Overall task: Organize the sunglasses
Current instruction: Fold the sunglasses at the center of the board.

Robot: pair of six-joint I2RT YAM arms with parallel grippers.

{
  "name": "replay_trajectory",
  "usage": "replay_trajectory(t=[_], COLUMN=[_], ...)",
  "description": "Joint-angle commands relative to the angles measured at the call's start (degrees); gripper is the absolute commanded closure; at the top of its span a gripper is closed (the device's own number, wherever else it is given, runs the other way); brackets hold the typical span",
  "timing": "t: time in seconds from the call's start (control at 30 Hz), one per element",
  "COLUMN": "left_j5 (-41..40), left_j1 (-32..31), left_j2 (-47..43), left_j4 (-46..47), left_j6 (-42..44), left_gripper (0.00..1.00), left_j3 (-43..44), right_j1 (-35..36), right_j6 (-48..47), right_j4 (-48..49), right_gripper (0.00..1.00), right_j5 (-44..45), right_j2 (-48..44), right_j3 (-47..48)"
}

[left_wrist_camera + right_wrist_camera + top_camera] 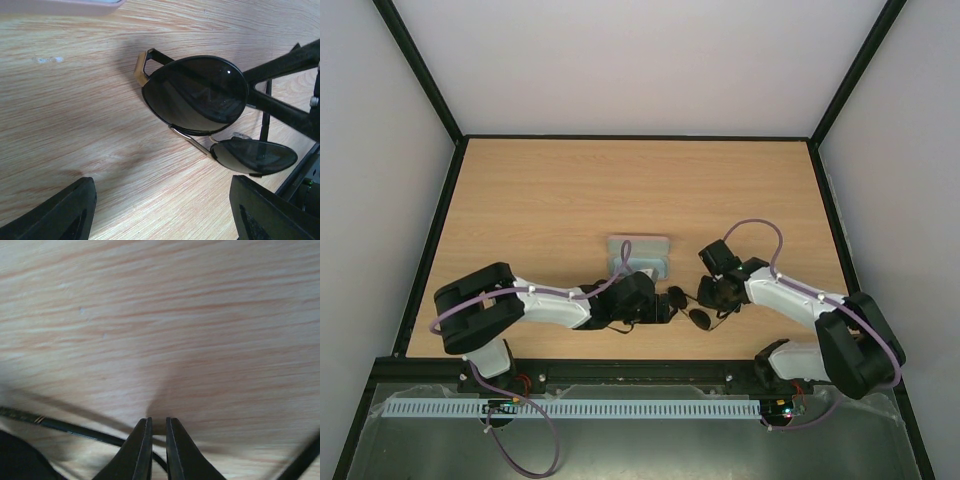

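The sunglasses [688, 307] lie on the wooden table between my two grippers, their dark lenses and thin dark frame filling the left wrist view [195, 95]. My left gripper [665, 306] stands open just left of them; both black fingertips frame bare wood [162, 192], with the lenses a little beyond. My right gripper [713, 297] is on the sunglasses' right side. In the right wrist view its fingers [158, 421] stand nearly together, and a thin dark temple arm [65, 427] runs in from the left, passes behind the left finger and shows again in the slit between them.
A light blue-grey rectangular case [638, 253] lies just behind the left gripper. A pale pink case edge [60, 4] shows at the top of the left wrist view. Black frame rails border the table [620, 190] on all sides.
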Motion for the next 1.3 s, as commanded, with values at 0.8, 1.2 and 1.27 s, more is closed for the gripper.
replay_trajectory(t=[0.8, 1.2, 1.27], left_j5=[-0.80, -1.87, -1.62], left_j1=[-1.19, -7.03, -8.68], left_j2=[3.13, -7.49, -7.16], left_j4=[-1.33, -1.33, 0.85], left_j6=[-2.37, -8.96, -10.31], left_gripper=[0.29, 0.30, 0.32], left_j3=[1.64, -4.25, -4.35], right_j1=[7.58, 7.51, 7.35], right_j6=[6.89, 5.39, 5.28], right_j4=[5.46, 3.16, 2.99], right_gripper=[0.97, 0.96, 0.96], right_j5=[-9.78, -6.99, -6.69], right_j2=[2.38, 2.03, 2.00], right_j3=[-1.96, -0.78, -0.57])
